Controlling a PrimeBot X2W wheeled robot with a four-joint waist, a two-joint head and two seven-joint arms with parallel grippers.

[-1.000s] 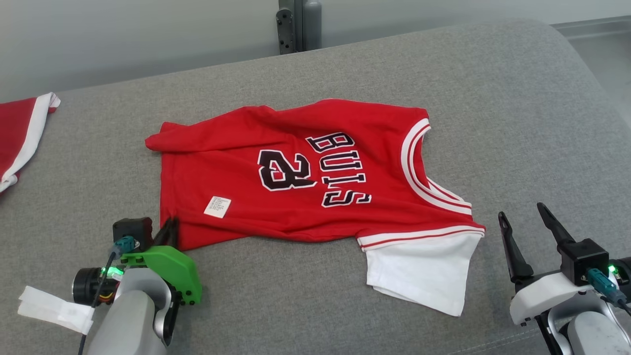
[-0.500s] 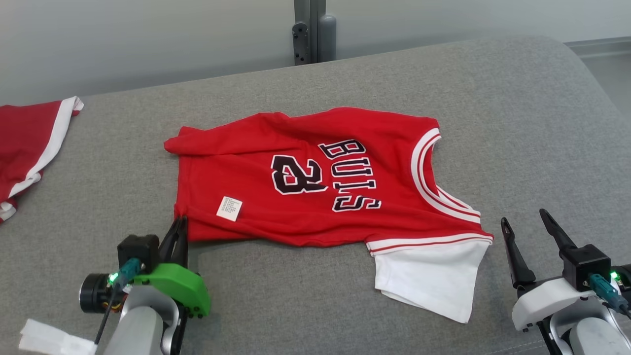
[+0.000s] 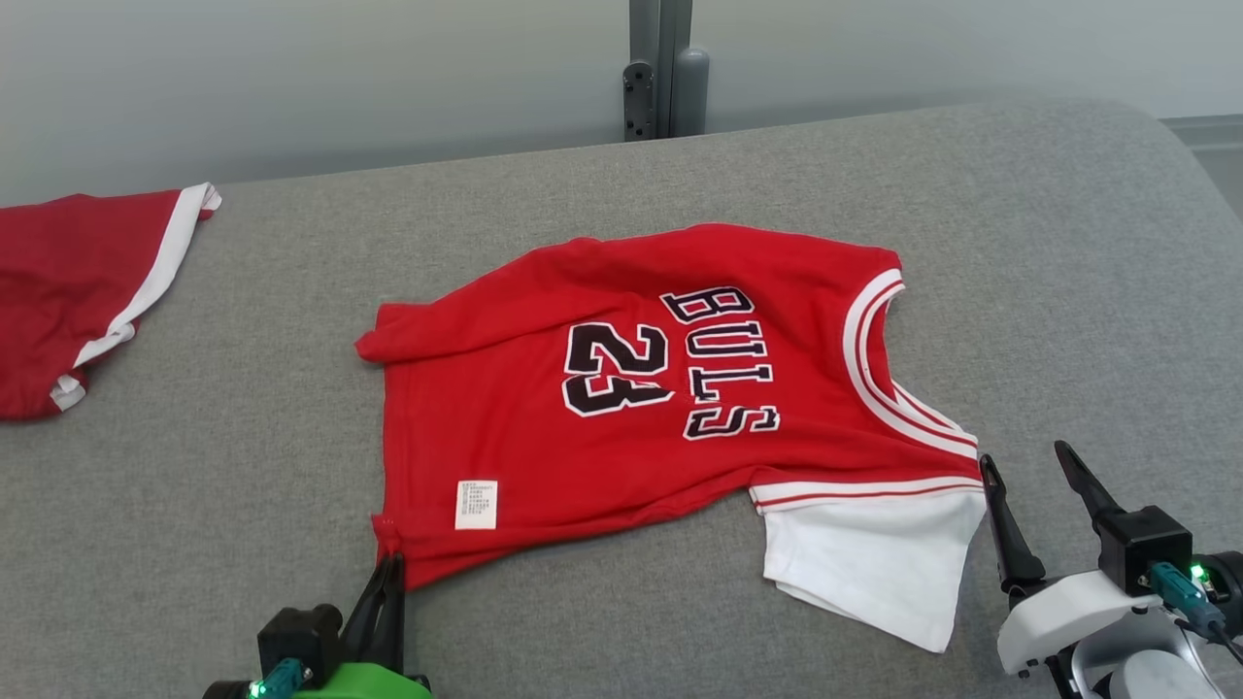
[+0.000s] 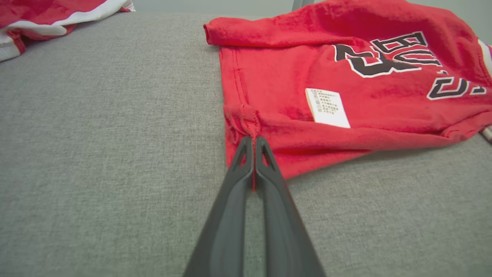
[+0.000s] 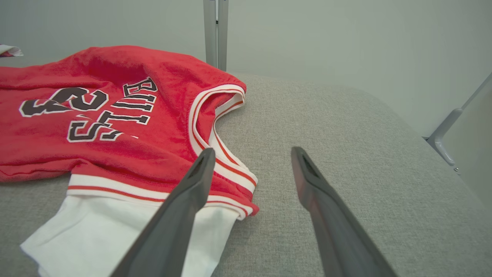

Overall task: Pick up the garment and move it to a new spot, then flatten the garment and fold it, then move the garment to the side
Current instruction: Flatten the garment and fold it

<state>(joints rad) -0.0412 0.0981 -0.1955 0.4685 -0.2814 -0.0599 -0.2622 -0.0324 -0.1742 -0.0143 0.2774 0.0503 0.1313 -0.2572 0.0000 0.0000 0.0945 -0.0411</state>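
The grey fabric surface (image 3: 243,544) carried the red jersey (image 3: 524,427) near its middle. A second red garment (image 3: 58,291) lay far left. The left end effector (image 4: 253,140) pinched the jersey's near hem corner; the right end effector (image 3: 1024,456) stood spread, empty, beside the white sleeve (image 3: 864,563).

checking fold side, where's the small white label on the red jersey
Head view: small white label near the red jersey's lower left corner, above the left tool.
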